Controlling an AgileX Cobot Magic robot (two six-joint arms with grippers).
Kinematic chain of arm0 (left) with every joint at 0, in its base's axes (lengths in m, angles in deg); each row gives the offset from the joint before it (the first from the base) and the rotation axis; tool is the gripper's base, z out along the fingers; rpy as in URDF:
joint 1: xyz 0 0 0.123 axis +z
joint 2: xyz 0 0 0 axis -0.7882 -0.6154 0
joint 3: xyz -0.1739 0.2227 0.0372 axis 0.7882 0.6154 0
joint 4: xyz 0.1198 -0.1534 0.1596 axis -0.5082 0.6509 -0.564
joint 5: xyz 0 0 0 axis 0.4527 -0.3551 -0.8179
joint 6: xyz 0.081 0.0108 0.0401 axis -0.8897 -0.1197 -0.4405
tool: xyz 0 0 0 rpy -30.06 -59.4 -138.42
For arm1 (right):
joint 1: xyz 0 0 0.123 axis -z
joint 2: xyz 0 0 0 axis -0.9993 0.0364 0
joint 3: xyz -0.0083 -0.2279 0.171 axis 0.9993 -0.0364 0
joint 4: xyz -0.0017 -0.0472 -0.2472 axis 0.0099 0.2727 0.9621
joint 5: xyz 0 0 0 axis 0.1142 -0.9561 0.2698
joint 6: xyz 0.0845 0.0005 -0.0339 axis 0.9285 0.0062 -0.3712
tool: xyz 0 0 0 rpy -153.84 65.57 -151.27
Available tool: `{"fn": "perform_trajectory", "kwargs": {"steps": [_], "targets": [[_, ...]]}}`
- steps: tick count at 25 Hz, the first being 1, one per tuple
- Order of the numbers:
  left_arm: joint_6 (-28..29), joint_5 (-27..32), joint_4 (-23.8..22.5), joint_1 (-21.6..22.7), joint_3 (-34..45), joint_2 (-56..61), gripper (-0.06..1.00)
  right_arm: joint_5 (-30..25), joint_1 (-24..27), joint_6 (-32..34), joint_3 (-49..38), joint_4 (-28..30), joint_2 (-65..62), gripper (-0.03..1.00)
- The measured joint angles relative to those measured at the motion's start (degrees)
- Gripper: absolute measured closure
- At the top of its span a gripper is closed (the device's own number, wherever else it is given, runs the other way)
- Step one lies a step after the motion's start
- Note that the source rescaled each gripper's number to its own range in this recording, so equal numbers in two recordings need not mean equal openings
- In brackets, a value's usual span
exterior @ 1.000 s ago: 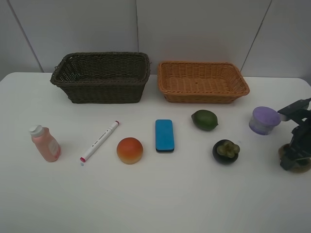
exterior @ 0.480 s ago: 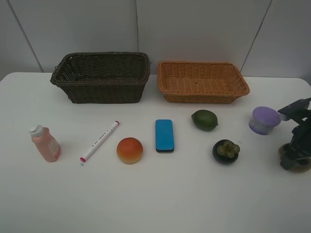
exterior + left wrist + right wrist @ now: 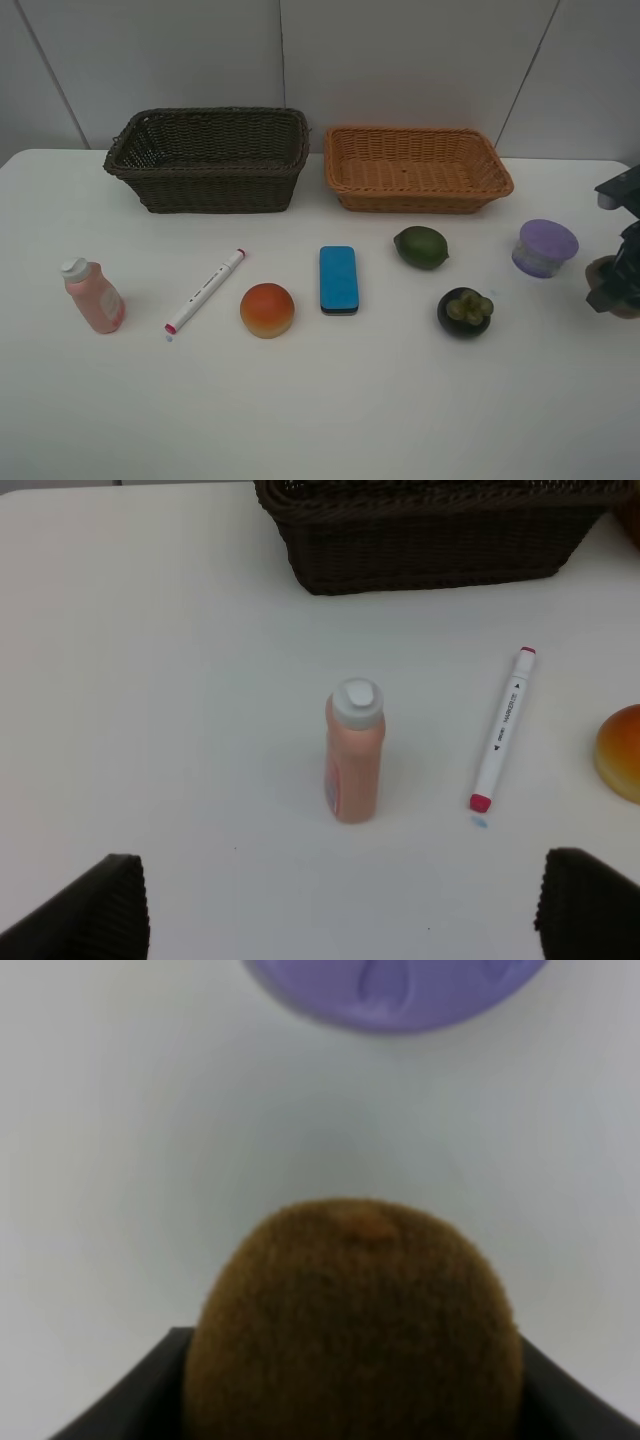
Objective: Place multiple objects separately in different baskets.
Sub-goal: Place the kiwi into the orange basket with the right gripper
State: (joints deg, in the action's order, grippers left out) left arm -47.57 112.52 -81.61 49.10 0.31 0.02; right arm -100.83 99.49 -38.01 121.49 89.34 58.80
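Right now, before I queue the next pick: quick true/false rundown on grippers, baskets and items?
1. The lime sits in the light orange basket. False: it lies on the table in front of that basket.
2. The right gripper is shut on the kiwi. True.
3. The left gripper holds the pink bottle. False: its jaws are open and the bottle stands free on the table.
4. The white marker lies between the pink bottle and the orange-red fruit. True.
5. The blue eraser is inside the dark brown basket. False: it lies on the table, out in front of the baskets.
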Motion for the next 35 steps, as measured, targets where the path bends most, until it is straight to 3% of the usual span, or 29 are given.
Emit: {"fn": "perform_trajectory", "kwargs": {"steps": [12,27,35], "targets": [[0.0,0.0,0.0,0.0,0.0,0.0,-0.06,-0.2,-8.2,-0.2,10.9,-1.5,-2.4,0.94],[0.0,0.0,0.0,0.0,0.0,0.0,-0.06,9.5,-18.4,-0.2,30.7,-2.1,12.7,0.94],[0.0,0.0,0.0,0.1,0.0,0.0,-0.06,16.8,-19.2,-0.2,37.7,-8.9,21.2,0.94]]}}
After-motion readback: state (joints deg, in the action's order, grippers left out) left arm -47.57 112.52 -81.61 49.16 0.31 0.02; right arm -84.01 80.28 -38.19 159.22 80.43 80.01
